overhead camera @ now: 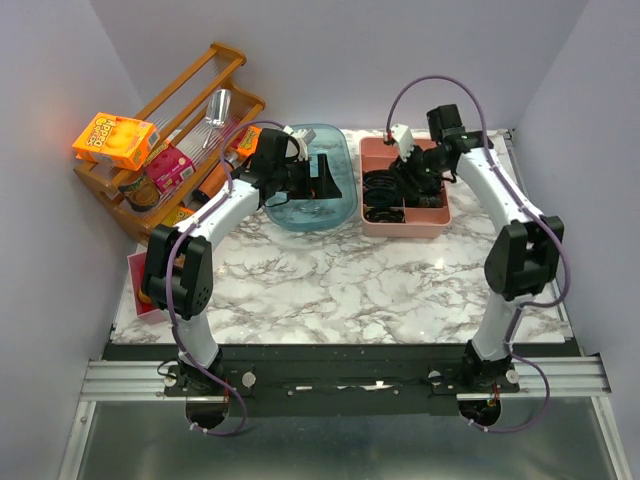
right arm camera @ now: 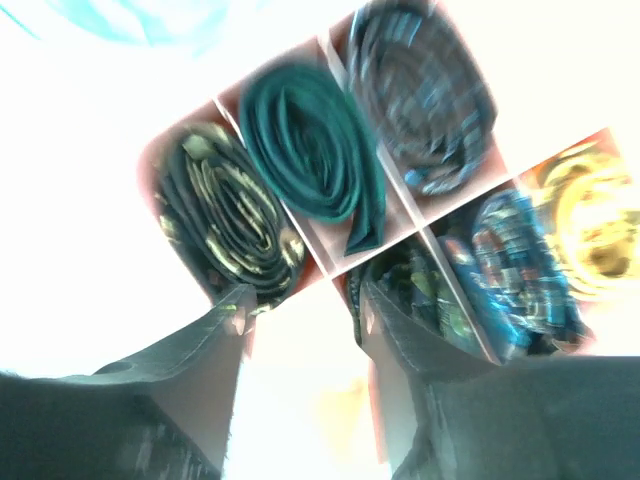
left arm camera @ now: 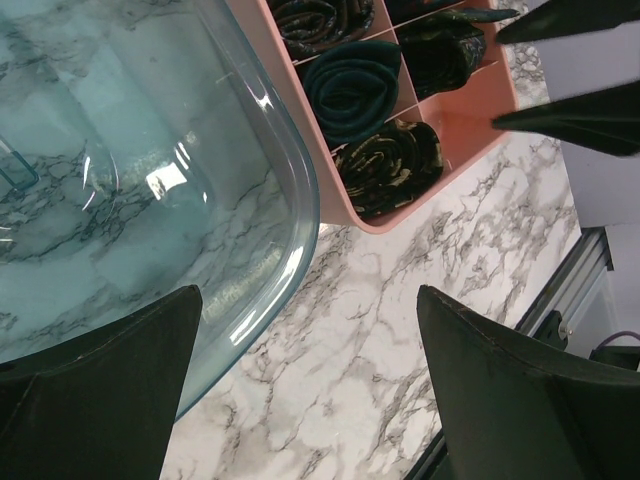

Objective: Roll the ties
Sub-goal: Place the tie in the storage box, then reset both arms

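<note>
Snagging is my main worry. Over the marble table [overhead camera: 330, 290], the left gripper [left arm camera: 310, 300] hangs with its fingers spread wide. It is well above the inside of the blue tub [left arm camera: 300, 190] and grips nothing. A careless drop could clip the rim and shove the tub against the pink tray [overhead camera: 405, 232] just beside it.

Off to the right, the right gripper [right arm camera: 305, 295] sits low over the tray, jaws parted with nothing between them but a tray wall. 1 fingertip lies by the black-and-gold tie [right arm camera: 225, 235], rolled in its corner compartment; the other is by another dark roll [right arm camera: 420, 290]. Pulling away at a slant could hook an outer wrap and unwind it. The teal roll [right arm camera: 305, 140] behind has a loose tail that could catch too. My right wrist view is blurred and washed out, so I can't judge clearance there.
</note>
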Action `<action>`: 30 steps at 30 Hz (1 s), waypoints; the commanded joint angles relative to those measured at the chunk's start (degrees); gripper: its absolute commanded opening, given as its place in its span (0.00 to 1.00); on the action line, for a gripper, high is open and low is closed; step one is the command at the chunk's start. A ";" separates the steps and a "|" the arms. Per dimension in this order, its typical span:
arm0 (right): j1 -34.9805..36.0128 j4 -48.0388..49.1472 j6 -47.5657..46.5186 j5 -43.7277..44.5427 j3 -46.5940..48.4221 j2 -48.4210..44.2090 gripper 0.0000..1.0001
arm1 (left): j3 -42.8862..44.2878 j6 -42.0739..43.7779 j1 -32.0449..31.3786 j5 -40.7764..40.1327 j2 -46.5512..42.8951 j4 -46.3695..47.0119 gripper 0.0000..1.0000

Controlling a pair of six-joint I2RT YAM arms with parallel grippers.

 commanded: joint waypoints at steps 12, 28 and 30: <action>0.18 27.58 16.04 -14.52 -10.06 -28.67 1.00 | 1.17 4.18 2.18 -12.15 -9.91 -3.67 0.99; 0.27 51.41 32.13 -7.04 -27.20 -41.97 1.00 | 0.91 2.87 2.53 -23.25 -17.92 -2.71 0.99; 0.27 51.50 32.05 -6.69 -27.90 -42.31 1.00 | -0.23 3.21 2.53 -19.50 -18.53 -0.78 0.99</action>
